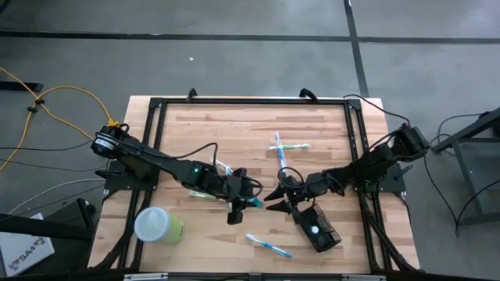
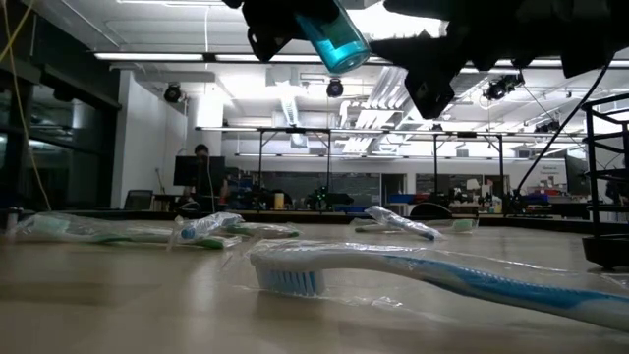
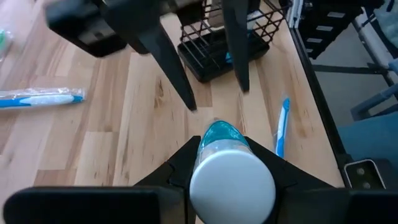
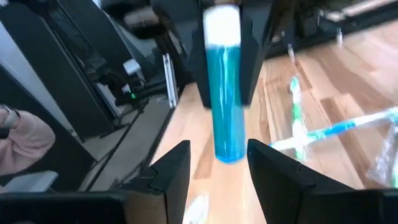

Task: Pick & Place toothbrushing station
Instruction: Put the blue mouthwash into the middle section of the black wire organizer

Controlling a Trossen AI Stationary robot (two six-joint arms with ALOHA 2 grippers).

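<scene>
Table (image 1: 328, 133) of pale wood fills the middle of the high view, with a black frame round its edge. Both dark arms reach in from the sides and meet near the centre. The left gripper (image 1: 251, 195) is clenched around a blue tube with a white cap (image 1: 254, 202), held up in the air; its own wrist camera looks down the white cap, wedged between the two fingers (image 3: 180, 162). The right gripper (image 1: 275, 194) faces it from just beside, its jaws spread apart and empty, with the far end of the tube hanging between the fingertips in the right wrist view; whether they touch the tube is hard to tell.

A lime-green cup (image 1: 158, 225) lies near the table's front left corner. The black wire-mesh holder (image 1: 316, 225) sits on the table at the front right, just below the right gripper, apart from the left gripper, with something pale showing inside it.

Several wrapped toothbrushes lie about: two crossed toward the back, green (image 1: 292, 146) and blue (image 1: 278, 148); a blue one at the front (image 1: 268, 246), between cup and holder; and another under the left arm (image 1: 221, 168).
</scene>
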